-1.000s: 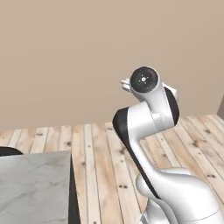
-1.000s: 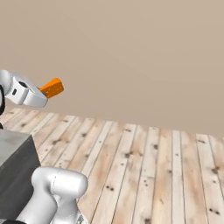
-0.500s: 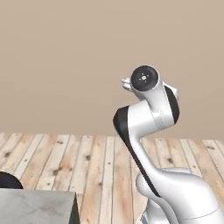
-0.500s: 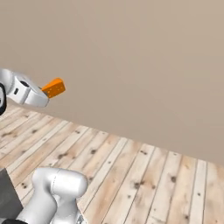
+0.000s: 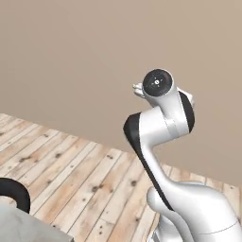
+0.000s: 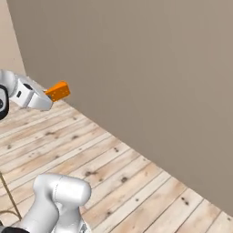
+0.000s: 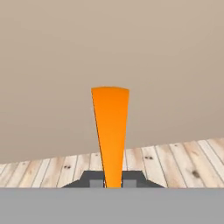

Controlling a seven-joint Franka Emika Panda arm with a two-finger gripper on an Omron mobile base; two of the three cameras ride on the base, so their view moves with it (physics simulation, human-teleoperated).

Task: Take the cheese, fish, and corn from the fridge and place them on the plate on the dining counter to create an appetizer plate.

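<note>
claw [image 7: 113,183] clamped tight on the cheese [image 7: 111,131], thin end pinched between the fingers. wedge's long axis runs straight out ahead of the claw, widening toward its far end. from the right base camera the cheese [image 6: 58,90] juts past the hand, carried high over the wood floor, plain wall beyond. plate and dining counter nowhere ahead of the claw; my guess is the base must bring them within reach first.

left base: behind arm, faces wall [image 5: 71,56] | right base: same wall, plank floor [image 6: 136,182] | hand: along fingers, wall ahead
</note>
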